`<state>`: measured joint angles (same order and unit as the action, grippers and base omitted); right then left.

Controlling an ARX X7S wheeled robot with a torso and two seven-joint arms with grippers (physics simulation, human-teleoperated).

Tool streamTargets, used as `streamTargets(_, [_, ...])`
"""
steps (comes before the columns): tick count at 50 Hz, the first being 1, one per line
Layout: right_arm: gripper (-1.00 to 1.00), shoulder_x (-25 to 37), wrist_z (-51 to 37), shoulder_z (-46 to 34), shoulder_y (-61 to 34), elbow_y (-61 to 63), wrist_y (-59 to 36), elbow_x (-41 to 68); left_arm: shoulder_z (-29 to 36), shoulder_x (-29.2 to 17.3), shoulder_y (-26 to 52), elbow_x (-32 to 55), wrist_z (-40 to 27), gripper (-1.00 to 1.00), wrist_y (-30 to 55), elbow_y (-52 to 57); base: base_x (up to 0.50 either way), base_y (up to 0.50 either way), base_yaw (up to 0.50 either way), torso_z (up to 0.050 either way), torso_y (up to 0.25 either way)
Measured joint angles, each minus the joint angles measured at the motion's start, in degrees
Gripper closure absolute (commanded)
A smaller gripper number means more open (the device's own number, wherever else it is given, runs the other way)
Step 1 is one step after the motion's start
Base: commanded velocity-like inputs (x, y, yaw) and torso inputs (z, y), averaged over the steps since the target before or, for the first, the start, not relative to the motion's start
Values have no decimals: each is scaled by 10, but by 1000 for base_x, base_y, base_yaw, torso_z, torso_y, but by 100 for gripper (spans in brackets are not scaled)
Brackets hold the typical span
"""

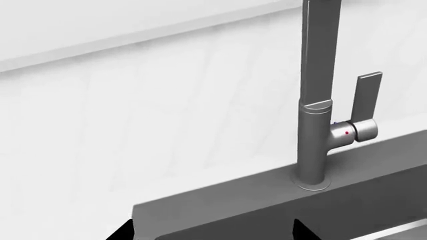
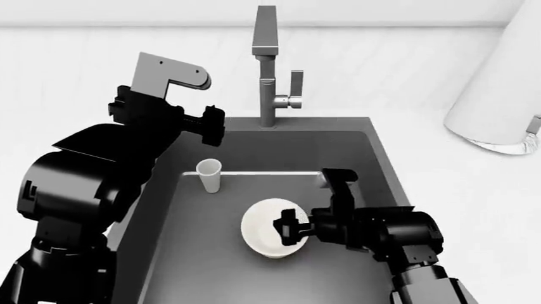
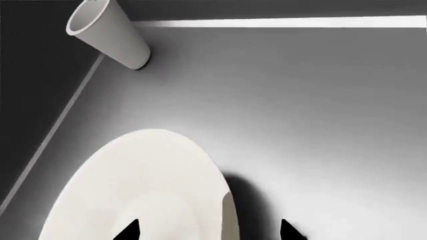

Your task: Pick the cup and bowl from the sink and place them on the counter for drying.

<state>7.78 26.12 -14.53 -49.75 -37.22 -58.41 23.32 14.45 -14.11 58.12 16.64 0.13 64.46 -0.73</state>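
The right gripper (image 2: 286, 229) hangs low in the sink (image 2: 381, 164), at the right rim of the bowl (image 2: 262, 228). Its jaws stand apart, one tip over the bowl's inside and one outside the rim in the right wrist view; whether they touch it I cannot tell. The bowl sits on the sink floor, near the middle. Farther back, the cup (image 2: 209, 175) stands upright by the sink's left back corner, apart from the bowl. The left gripper (image 2: 213, 125) hovers above that corner, jaws apart, holding nothing. Behind rises the faucet (image 2: 268, 69), with the white bench (image 2: 473, 183) around the sink.
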Motion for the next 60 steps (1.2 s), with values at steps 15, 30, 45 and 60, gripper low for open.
streamTargets(15, [100,-1,-9,-4,10,10,4,5,0,-2,-5,4,-1,-100,-4,2,0,0,0,0,0])
streamTargets(30, [100,4,-31,1,9,60,-8,21,3,-4,-8,6,-2,-100,-10,-3,0,0,0,0,0])
streamTargets(45, [100,25,-68,34,-9,128,-34,25,5,-10,-12,9,1,-100,-20,-8,0,0,0,0,0])
streamTargets(60, [100,70,-126,110,-29,257,-130,56,3,-12,-9,12,-1,-100,-22,-11,0,0,0,0,0])
